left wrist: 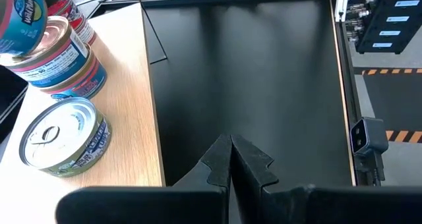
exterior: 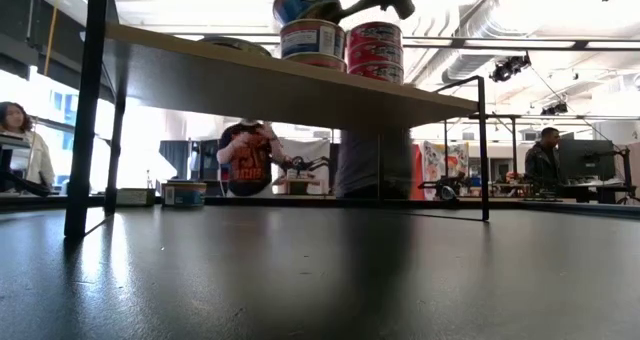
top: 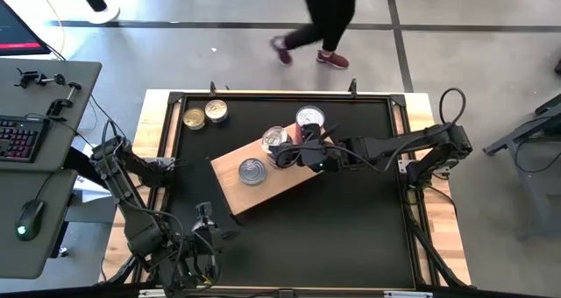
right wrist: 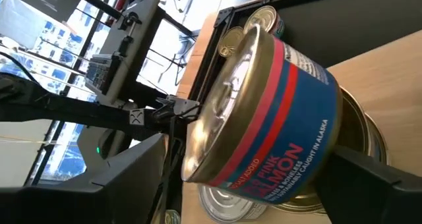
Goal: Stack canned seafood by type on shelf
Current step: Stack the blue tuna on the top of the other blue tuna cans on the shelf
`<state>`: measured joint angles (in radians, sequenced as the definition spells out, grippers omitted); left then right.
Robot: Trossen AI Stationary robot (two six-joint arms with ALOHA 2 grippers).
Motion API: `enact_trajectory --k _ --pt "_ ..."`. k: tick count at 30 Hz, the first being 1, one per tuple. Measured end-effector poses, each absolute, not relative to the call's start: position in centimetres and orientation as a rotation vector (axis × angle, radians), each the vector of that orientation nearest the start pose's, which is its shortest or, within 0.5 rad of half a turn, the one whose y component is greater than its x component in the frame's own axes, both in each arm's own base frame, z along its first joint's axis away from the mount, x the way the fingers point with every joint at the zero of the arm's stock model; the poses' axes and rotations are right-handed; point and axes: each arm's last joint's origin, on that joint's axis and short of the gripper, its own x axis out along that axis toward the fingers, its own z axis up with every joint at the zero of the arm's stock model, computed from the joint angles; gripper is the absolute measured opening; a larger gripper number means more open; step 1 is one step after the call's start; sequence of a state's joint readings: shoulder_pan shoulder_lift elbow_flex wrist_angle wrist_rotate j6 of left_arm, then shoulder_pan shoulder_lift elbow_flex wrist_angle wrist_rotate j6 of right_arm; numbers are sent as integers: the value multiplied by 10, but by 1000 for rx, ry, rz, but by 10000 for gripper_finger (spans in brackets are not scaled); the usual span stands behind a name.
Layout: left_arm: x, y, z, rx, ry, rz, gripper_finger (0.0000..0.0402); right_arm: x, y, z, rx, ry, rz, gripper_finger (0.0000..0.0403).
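Observation:
The shelf point(top: 263, 188), a light wooden board, stands slantwise mid-table. On it are a single flat tin point(top: 252, 171), a stack of tins point(exterior: 312, 40) and a stack of red-labelled tins point(exterior: 375, 50). My right gripper point(top: 294, 153) reaches in from the right and is shut on a blue-and-red salmon tin point(right wrist: 264, 112), tilted just above the first stack. That tin also shows in the low view point(exterior: 305, 0) and the left wrist view point(left wrist: 23, 20). My left gripper point(left wrist: 231, 161) is shut on nothing and waits over the bare table near the front edge. My right gripper pinches the salmon tin's round side wall point(right wrist: 316, 165) between its two fingers point(right wrist: 382, 178), one on each opposite side. The fingers come from the table's right, slanting a little down. The tin is tilted over the stack; whether its lower edge touches the stack's top I cannot tell.
Two gold-topped tins point(top: 193, 118) point(top: 216, 112) sit on the black tabletop at the far left. A desk with a keyboard point(top: 22, 140) stands left of the table. A person point(top: 320, 22) walks past the far edge; others show in the room behind.

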<state>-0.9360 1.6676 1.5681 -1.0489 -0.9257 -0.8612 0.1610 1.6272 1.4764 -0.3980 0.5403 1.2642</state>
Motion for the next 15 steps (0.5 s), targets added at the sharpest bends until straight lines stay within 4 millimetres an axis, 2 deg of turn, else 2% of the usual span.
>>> enact_trajectory --k 15 --pt "214 -252 324 93 604 268 0 358 49 337 1030 284 -660 342"
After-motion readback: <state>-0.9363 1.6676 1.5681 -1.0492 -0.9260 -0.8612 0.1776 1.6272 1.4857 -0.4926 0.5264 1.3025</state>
